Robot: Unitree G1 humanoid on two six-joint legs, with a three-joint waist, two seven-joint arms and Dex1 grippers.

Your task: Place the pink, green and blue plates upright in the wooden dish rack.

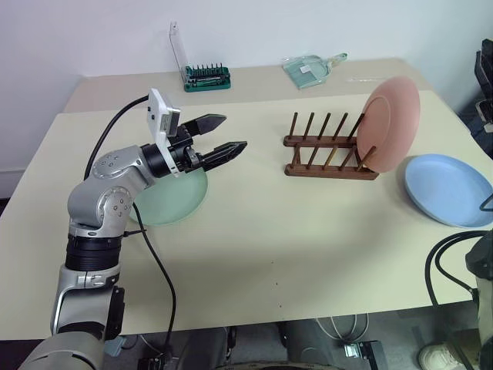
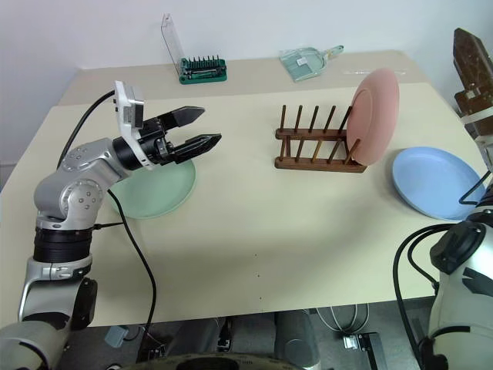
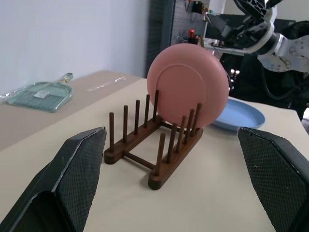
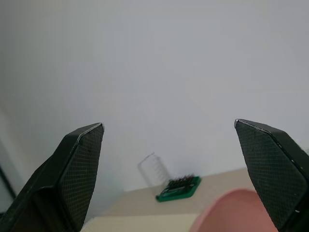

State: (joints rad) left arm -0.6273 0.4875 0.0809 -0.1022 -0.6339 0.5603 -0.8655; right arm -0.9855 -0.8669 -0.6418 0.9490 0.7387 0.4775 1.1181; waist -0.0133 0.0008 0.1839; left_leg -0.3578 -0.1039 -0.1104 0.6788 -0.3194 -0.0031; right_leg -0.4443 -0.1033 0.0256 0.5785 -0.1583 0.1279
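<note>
so: tabletop (image 1: pixel 254 254) wide; wooden dish rack (image 1: pixel 327 146) far centre-right, pink plate (image 1: pixel 391 123) upright in right end slot. blue plate (image 1: pixel 448 189) flat right of rack, green plate (image 1: pixel 173 202) flat left, under left gripper (image 1: pixel 222 136), jaws wide, empty. right gripper (image 4: pixel 169 159) jaws wide, empty. next: pinch rim, tilt upright, use free slot beside pink.

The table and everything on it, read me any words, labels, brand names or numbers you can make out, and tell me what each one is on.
No readable text here.
The clear dustpan carries a small pale label, too small to read.
The green bit holder shows no legible marking.
The pink plate, the wooden dish rack, the blue plate and the green plate are plain.
</note>
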